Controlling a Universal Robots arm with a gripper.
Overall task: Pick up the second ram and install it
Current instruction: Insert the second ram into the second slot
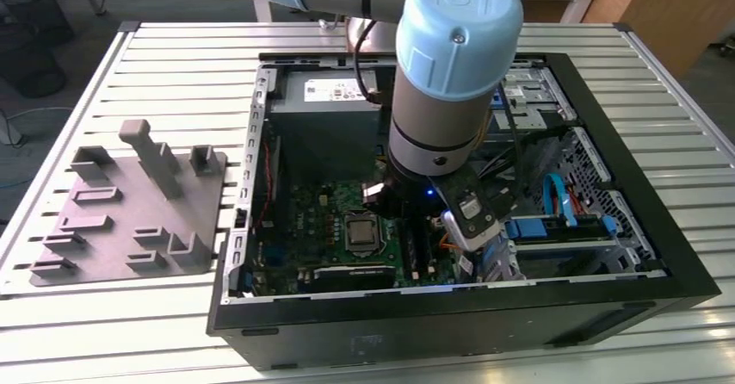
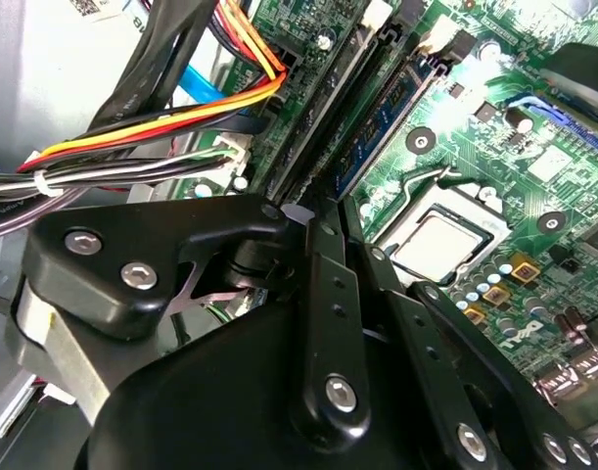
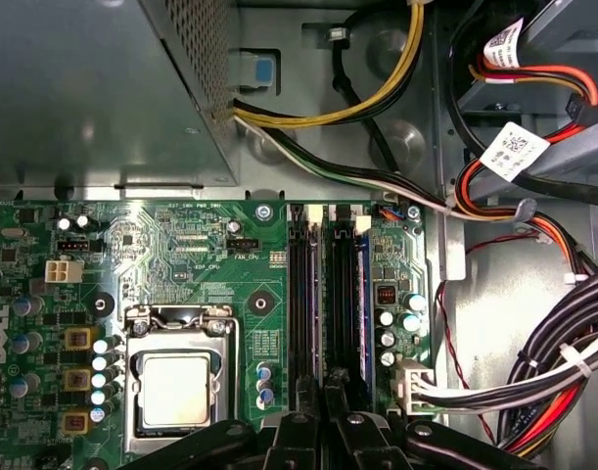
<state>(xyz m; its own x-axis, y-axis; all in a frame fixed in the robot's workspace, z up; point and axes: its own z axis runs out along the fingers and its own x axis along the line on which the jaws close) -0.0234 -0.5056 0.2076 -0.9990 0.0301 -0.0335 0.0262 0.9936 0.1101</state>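
Observation:
In the exterior view my gripper (image 1: 410, 222) reaches down into the open computer case (image 1: 643, 229), over the motherboard (image 1: 310, 220). In both wrist views its fingers stand close together at one end of the memory slots. A long dark stick, the second ram (image 3: 336, 294) (image 2: 323, 117), runs straight out from between my fingertips along a slot. My gripper (image 3: 325, 399) (image 2: 320, 211) looks shut on its top edge. Beside it another memory stick (image 2: 389, 106) (image 3: 362, 294), with chips showing, stands seated in the neighbouring slot.
The processor socket (image 3: 176, 387) (image 2: 440, 240) lies close beside the slots. Bundles of power cables (image 3: 563, 382) (image 2: 181, 117) crowd the other side. The power supply box (image 3: 93, 88) sits beyond the board. A grey plastic fixture (image 1: 126, 212) with upright posts rests on the slatted table at the exterior view's left.

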